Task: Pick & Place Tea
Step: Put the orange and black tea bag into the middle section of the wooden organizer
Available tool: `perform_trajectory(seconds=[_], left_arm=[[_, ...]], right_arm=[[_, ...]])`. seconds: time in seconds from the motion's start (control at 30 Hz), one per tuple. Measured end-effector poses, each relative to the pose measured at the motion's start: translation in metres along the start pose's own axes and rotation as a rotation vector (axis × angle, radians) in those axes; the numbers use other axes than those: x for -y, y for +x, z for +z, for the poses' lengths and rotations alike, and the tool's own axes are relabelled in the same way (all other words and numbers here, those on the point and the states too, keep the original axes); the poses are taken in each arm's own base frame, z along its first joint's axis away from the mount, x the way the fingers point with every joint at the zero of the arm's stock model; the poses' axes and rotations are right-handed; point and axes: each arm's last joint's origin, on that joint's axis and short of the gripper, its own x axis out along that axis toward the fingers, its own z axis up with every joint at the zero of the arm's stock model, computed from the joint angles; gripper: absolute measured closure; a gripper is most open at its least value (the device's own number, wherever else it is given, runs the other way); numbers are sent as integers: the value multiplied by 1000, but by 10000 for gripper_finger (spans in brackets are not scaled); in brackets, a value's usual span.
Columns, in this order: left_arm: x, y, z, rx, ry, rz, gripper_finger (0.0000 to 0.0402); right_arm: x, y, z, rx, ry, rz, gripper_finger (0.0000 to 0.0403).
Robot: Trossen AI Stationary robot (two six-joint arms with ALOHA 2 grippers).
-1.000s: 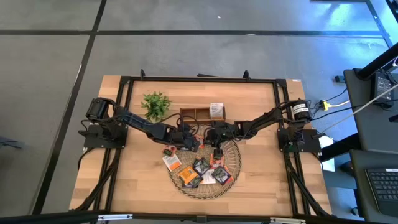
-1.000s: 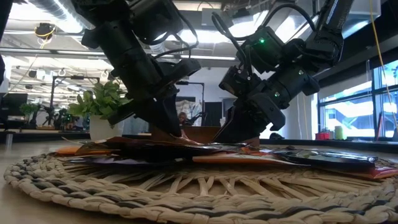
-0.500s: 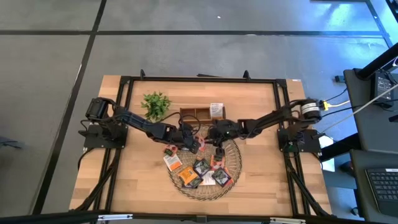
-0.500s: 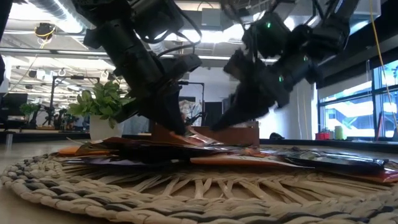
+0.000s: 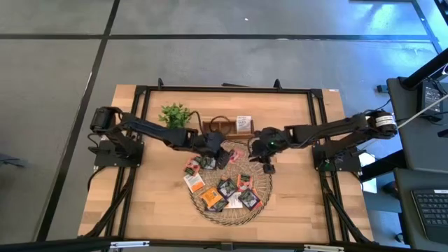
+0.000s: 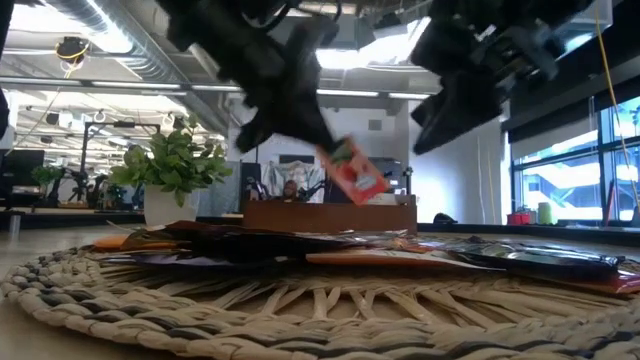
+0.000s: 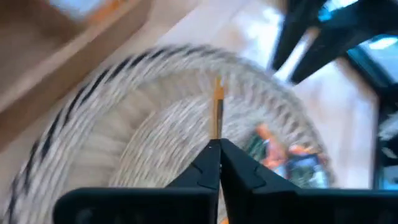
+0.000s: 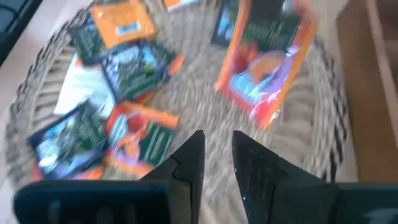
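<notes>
Orange and red, one tea sachet [image 6: 352,172] hangs in the air above the round woven tray [image 5: 260,190], and the left gripper [image 7: 216,155] has its fingers pressed together on the edge of it. In the left wrist view the sachet shows only as a thin strip, so the hold is on a narrow margin. I judge that it can slip or turn if the arm swings fast toward the wooden box [image 5: 225,127], and then it may fall outside the compartments or back on the tray.

The right gripper [image 8: 215,155] hovers over the tray near its right rim, with the fingers a little apart and nothing between them. The two arms are near each other here, so a crossing move could make them touch.

The other tea sachets [image 5: 225,193] lie in a loose pile on the tray, some overlapping. One pale sachet [image 5: 243,124] lies in the box already. The printing on the wrappers is too blurred to read, and I cannot name any brand.
</notes>
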Motion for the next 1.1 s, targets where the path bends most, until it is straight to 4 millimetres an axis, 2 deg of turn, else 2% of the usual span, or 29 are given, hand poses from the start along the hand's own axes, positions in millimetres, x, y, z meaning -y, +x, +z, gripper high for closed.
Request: perform_trajectory(seconds=[0.2, 0.4, 0.53, 0.73, 1.1], left_arm=[[4, -16, 44, -44, 176, -55, 399], [2, -43, 86, -134, 365, 70, 399], [-5, -55, 108, -127, 451, 100, 399], [-28, -55, 121, -157, 522, 151, 399], [-58, -23, 124, -243, 620, 180, 399]], right_arm=[[-13, -7, -8, -90, 43, 30, 318], [-27, -3, -13, -147, 49, 32, 318], [-35, -2, -13, -149, 32, -20, 318], [-38, -2, -12, -133, 12, -101, 318], [-38, -1, -9, -95, 7, -126, 318]])
